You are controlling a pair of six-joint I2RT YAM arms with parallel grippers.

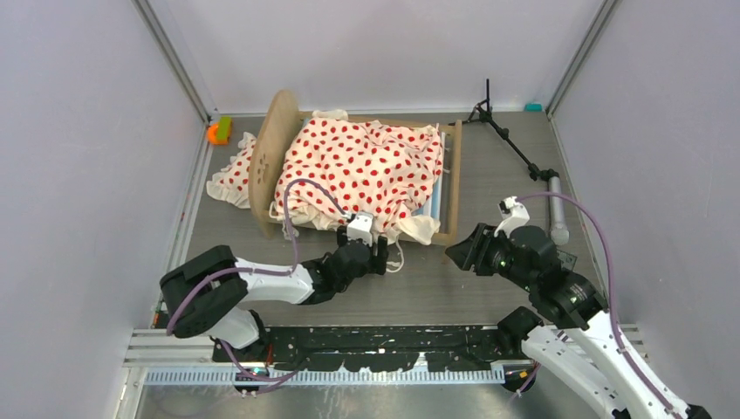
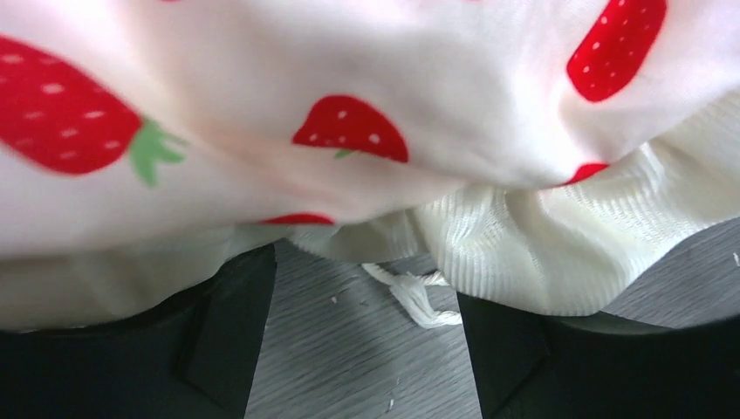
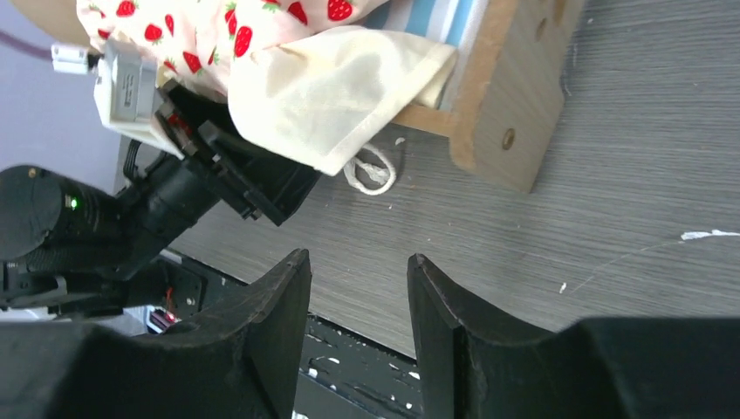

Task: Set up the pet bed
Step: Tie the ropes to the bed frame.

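We've got bare table [image 1: 428, 284] between left gripper [image 1: 377, 255] and right gripper [image 1: 460, 251]; the bed [image 1: 362, 166] blocks the middle, and the tripod [image 1: 517, 150] lies along the right.

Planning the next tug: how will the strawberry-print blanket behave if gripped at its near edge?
Likely floppy: the blanket lies in folds and sags over the bed frame. Probably light, as its ruffled edge bunches loosely. A pull may drag the whole sheet; nothing visibly pins it.

Grey wood-grain table [image 1: 428, 284] with the pet bed [image 1: 366, 161], a black tripod stand [image 1: 510, 141], an orange-green block [image 1: 215, 131]
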